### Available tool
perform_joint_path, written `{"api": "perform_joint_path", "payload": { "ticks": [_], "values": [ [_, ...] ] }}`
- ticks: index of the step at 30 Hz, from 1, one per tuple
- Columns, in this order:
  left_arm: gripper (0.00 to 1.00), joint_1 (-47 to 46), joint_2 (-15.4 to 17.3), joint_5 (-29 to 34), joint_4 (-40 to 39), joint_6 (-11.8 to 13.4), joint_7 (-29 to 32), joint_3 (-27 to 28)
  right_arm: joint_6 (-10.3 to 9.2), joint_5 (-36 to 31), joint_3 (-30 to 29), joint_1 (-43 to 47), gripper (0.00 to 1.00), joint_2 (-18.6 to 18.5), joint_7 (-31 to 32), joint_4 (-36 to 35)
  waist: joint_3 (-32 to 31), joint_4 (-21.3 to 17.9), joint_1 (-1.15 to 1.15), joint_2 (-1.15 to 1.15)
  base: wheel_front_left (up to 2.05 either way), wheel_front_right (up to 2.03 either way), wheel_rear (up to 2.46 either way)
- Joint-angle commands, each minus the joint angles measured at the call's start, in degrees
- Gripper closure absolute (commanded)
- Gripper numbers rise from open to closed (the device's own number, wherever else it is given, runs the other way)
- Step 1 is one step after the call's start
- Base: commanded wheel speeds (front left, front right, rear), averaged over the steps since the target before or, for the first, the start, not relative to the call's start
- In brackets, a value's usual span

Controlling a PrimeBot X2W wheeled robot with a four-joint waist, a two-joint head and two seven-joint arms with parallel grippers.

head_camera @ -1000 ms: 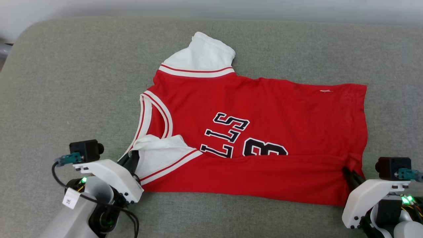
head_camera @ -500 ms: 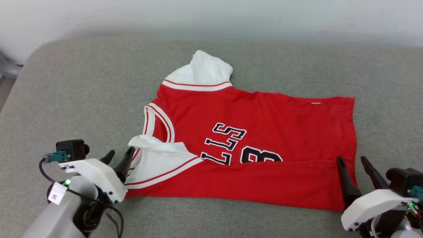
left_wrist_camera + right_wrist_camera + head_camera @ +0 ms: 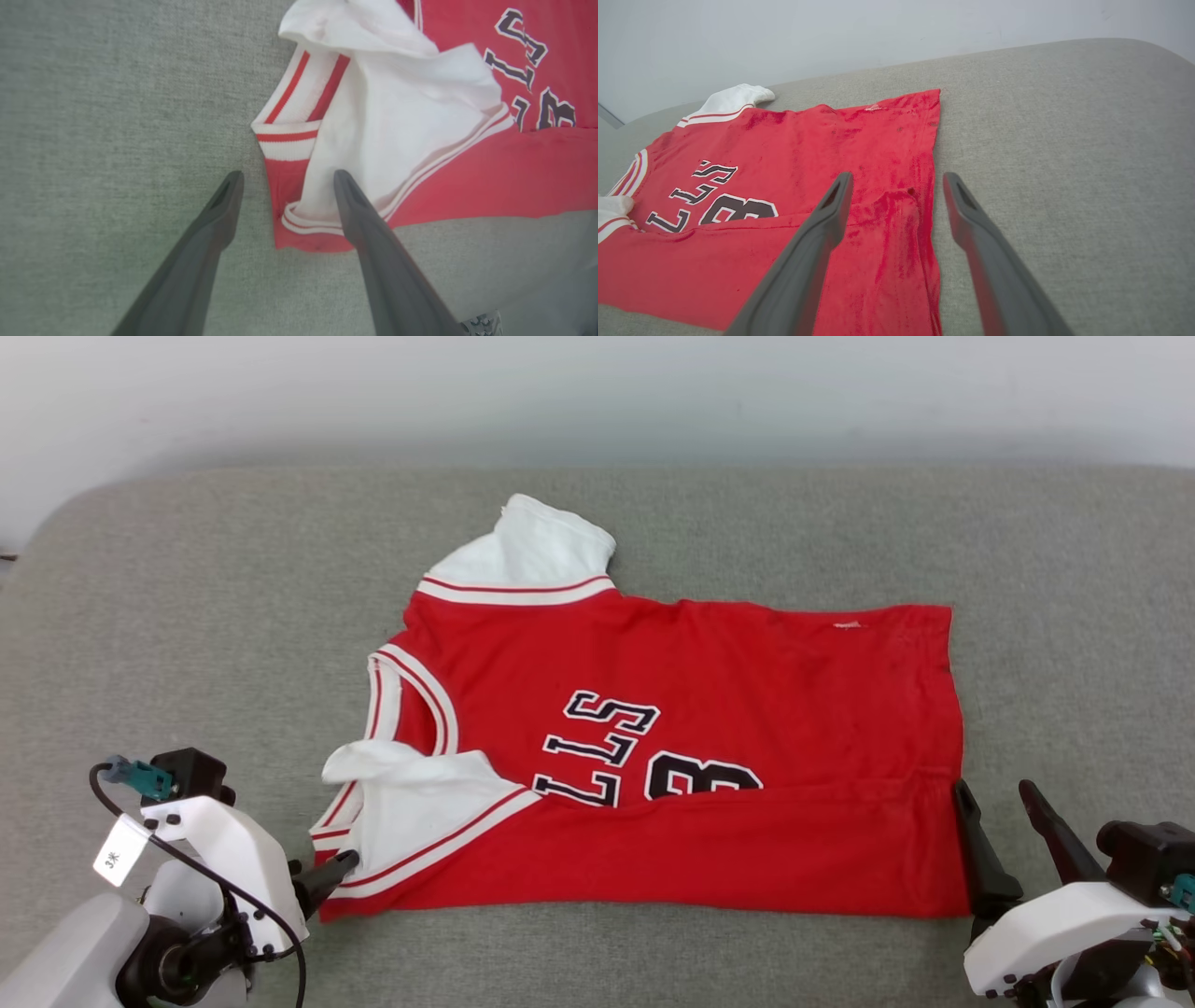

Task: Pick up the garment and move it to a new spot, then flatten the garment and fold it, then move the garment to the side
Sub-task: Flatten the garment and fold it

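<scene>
While left hand [image 3: 286,173] and right hand [image 3: 993,791] gape, the garment [image 3: 747,709] lies loose — half-folded.

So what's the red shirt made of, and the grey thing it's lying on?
The red jersey T-shirt with white sleeves looks like soft, matte knit cloth: it folds and creases limply. The grey padded surface under it looks like coarse woven fabric, with visible weave and rounded corners.

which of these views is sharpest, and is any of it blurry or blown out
Head view: sharpest, even soft light, lettering on the jersey crisp, no glare. Left wrist view: white sleeve soft and slightly washed, left gripper's fingers blurred. Right wrist view: red fabric blotchy and oversaturated, right gripper's fingers soft-edged.
</scene>
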Motion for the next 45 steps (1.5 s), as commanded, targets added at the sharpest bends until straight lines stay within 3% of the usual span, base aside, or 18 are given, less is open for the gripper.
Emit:
{"api": "perform_joint_path", "payload": {
  "ticks": [1,8,9,11,18,28,33,40,41,42,43,45],
  "values": [
    [0.0,0.6,0.2,-0.2,-0.2,0.3,0.3,0.1,-0.04,0.3,0.1,-0.3,0.0,0.0,-0.2,-0.2,1.1,-0.7,0.0,0.0,0.0,0.0,0.0],
    [0.0,1.8,-1.2,-2.1,0.2,0.6,3.7,-1.4,-0.04,1.1,0.0,-1.6,0.0,0.0,-0.2,0.7,4.4,-2.1,0.0,0.0,0.0,0.0,0.0],
    [0.21,1.9,-1.6,-2.4,0.7,0.4,4.4,-1.9,-0.04,1.1,-0.2,-1.7,0.0,0.0,-0.1,0.9,4.6,-2.2,0.0,0.0,0.0,0.0,0.0],
    [1.0,2.0,-2.7,-2.6,1.4,-0.2,4.8,-2.6,-0.04,1.2,-0.6,-2.1,0.0,0.0,0.1,1.2,4.8,-2.3,0.0,0.0,0.0,0.0,0.0],
    [1.0,0.8,-2.4,-0.6,1.3,-1.7,1.5,-2.1,-0.04,1.2,-3.2,-2.0,0.0,0.0,6.3,2.0,2.9,-1.2,0.0,0.0,0.0,0.0,0.0],
    [1.0,0.8,0.3,3.2,-6.5,0.8,-3.0,-0.6,-0.04,0.1,-3.5,-3.0,0.0,-1.5,34.2,-1.4,1.0,0.7,0.0,0.0,0.0,0.0,0.0],
    [1.0,0.4,0.6,3.8,-9.5,1.7,-3.3,-0.6,-0.04,-0.3,-2.0,-5.7,0.0,-2.1,39.5,-1.0,2.8,1.6,0.0,0.0,0.0,0.0,0.0],
    [1.0,0.1,-0.5,3.5,-10.0,1.2,-3.5,-0.9,-0.04,0.1,-0.2,-6.5,0.0,-1.2,44.4,4.7,4.9,2.5,0.0,0.0,0.0,0.0,0.0],
    [1.0,0.1,-0.5,3.4,-9.8,1.2,-3.6,-0.8,-0.03,0.4,0.0,-6.4,0.6,-1.0,44.7,5.2,4.9,2.6,0.0,0.0,0.0,0.0,0.0],
    [1.0,0.1,-0.5,3.3,-9.6,1.2,-3.7,-0.8,-0.02,0.6,0.1,-6.6,0.91,-0.8,44.7,5.4,4.8,2.6,0.0,0.0,0.0,0.0,0.0],
    [1.0,0.2,-0.6,3.3,-9.4,1.2,-3.9,-0.7,-0.02,0.6,0.1,-6.7,1.0,-0.6,44.8,5.5,4.6,2.5,0.0,0.0,0.0,0.0,0.0],
    [1.0,0.7,-0.7,3.4,-9.0,1.2,-4.2,-0.7,-0.03,0.9,0.0,-7.1,1.0,-0.6,44.1,4.7,3.7,2.5,0.0,0.0,0.0,0.0,0.0]
  ]
}}
